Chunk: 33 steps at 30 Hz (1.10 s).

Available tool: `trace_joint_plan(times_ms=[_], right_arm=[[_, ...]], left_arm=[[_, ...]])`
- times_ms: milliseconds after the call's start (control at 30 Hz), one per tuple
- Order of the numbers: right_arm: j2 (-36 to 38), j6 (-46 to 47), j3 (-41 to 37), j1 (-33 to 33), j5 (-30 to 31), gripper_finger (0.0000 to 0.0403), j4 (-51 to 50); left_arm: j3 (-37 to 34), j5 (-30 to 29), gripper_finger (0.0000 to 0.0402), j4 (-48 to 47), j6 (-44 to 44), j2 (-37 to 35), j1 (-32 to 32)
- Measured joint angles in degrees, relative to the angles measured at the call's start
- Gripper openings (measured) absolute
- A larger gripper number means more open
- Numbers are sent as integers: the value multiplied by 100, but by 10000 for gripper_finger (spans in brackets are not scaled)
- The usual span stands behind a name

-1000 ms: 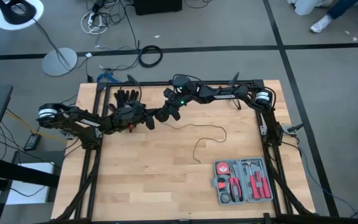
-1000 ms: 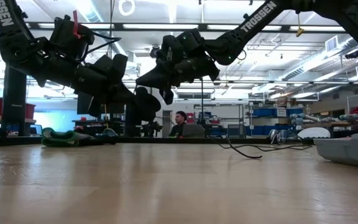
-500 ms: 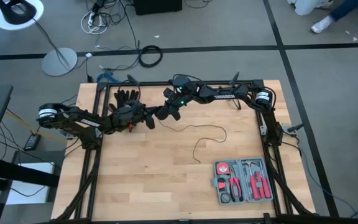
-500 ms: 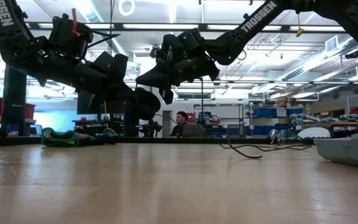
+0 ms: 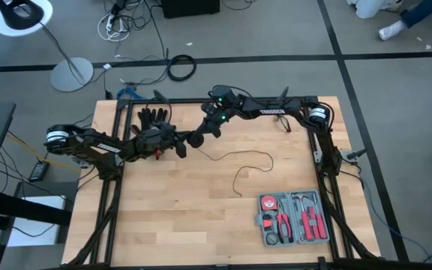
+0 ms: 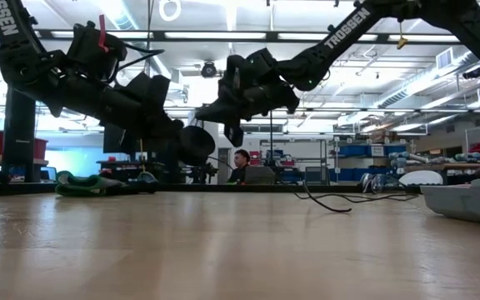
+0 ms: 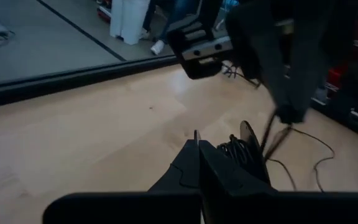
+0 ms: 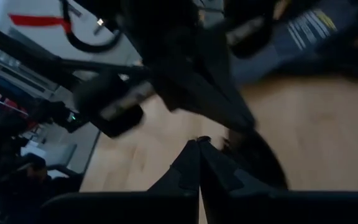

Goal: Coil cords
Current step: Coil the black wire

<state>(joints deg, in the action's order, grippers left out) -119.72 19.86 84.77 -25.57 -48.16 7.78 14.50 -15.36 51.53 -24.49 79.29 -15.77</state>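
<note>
I look down on a wooden table [image 5: 178,217] inside a black frame. My left arm reaches in from the left, its left gripper [image 5: 180,147] raised above the back of the table, fingers pressed together on a coiled part of the cord [image 5: 238,161] beside its small black disc [image 6: 197,143]. My right gripper [image 5: 199,137] hangs just beside it, fingers pressed together; I cannot tell if it pinches the wire. The thin loose wire trails across the table's middle. A grey tool case [image 5: 293,218] sits near the front right. Black gloves [image 5: 153,115] lie at the back edge.
</note>
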Motion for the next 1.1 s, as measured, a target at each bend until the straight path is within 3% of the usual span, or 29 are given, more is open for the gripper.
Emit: trace_joint_plan(times_ms=[233, 500, 867, 1100], right_arm=[[0, -597, 0, -186, -11, 0, -978], [0, -1432, 4, -191, 500, 1, -1756], [4, -2388, 9, 64, 1706, 37, -2276], [351, -2619, 4, -31, 2689, 48, -3515]], left_arm=[[0, 360, 0, -38, -229, 0, 0], [-2, 438, 0, -37, -317, 0, -2], [-7, 462, 0, -11, -433, 2, -2], [-7, 434, 0, -7, -435, 2, 0]])
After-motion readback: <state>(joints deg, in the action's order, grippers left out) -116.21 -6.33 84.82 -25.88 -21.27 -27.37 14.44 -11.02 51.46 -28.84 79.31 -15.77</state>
